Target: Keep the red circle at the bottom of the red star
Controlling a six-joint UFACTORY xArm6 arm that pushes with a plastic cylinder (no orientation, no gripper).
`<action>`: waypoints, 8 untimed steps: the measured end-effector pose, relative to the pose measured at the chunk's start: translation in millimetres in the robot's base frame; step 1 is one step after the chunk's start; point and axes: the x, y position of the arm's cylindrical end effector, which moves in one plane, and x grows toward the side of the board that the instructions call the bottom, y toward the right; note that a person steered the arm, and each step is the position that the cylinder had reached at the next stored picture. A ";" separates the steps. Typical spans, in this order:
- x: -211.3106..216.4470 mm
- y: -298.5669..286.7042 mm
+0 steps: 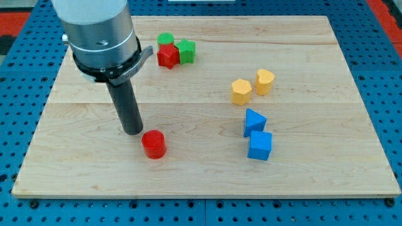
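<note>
The red circle [153, 144] lies on the wooden board [207, 169] at the lower left of centre. The red star [167, 56] sits near the view's top, well above the circle. It touches a green circle [165, 40] above it and a green star [186, 51] to its right. My tip [133, 132] stands just to the left of the red circle and slightly above it, very close to its edge.
A yellow hexagon [241, 91] and a yellow heart [264, 81] sit right of centre. A blue triangle [254, 121] and a blue cube [260, 145] lie below them. The arm's grey body [100, 31] fills the upper left.
</note>
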 end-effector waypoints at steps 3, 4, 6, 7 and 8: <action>26.0 42.8; -29.9 -5.6; -37.0 -68.0; -66.9 -13.2; -69.2 34.9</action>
